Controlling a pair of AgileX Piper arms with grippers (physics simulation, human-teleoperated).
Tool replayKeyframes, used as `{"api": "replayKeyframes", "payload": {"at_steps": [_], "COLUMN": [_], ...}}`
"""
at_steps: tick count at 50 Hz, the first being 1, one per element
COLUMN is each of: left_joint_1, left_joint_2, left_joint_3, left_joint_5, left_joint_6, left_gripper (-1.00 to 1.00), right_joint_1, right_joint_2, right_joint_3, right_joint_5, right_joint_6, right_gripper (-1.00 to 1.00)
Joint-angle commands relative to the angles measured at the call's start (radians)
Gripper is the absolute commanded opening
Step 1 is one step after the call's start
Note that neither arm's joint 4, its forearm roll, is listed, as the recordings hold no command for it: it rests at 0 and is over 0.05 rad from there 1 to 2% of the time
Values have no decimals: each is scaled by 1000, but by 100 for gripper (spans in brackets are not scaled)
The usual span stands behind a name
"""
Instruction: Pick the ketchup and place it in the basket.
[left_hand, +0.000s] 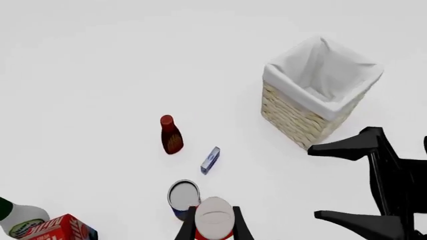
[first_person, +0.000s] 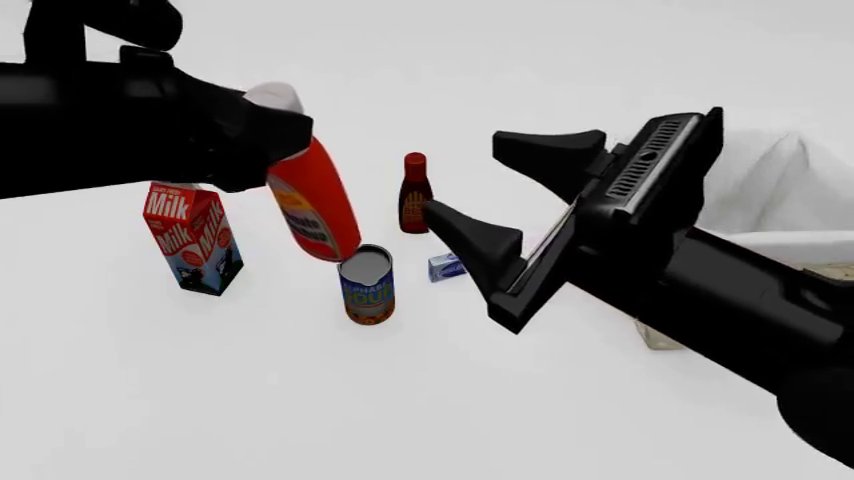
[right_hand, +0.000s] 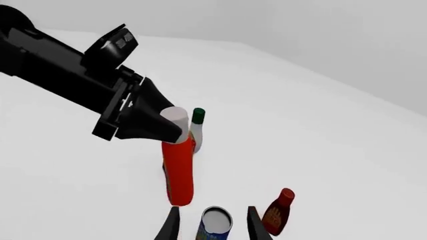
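The ketchup (first_person: 315, 207), bright red with a white cap and an orange-yellow label, hangs tilted from my left gripper (first_person: 271, 118), which is shut on its neck just under the cap. Its base is well above the table. In the left wrist view its cap (left_hand: 215, 218) sits between the fingers (left_hand: 187, 227). It also shows in the right wrist view (right_hand: 179, 175). The basket (left_hand: 313, 117), wicker with white lining, stands to the right, mostly hidden behind my right arm in the front view (first_person: 790, 185). My right gripper (first_person: 462, 178) is open and empty, between ketchup and basket.
A milk carton (first_person: 191, 238) stands left of the ketchup. A blue can (first_person: 367, 286), a slim dark-red bottle (first_person: 415, 193) and a small blue box (first_person: 447, 266) stand between the two grippers. A green-capped white bottle (right_hand: 197, 126) stands behind the ketchup.
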Motion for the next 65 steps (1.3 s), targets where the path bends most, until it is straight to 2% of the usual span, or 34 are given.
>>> {"api": "replayKeyframes", "payload": {"at_steps": [1, 13, 35, 65], "left_joint_1": [-39, -55, -76, -116], "left_joint_2": [-3, 1, -1, -51], "left_joint_3": [6, 19, 19, 1], "left_joint_5": [-8, -17, -16, 42], "left_joint_6": [12, 3, -12, -54], "left_gripper": [-100, -100, -100, -100], "right_joint_1": [30, 57, 106, 129], "right_joint_2": [45, 95, 181, 232], "right_joint_3": [-40, -75, -98, -125], "right_joint_5": [10, 15, -3, -8], "right_joint_6": [0, -4, 54, 60], "right_gripper": [100, 100, 100, 100]}}
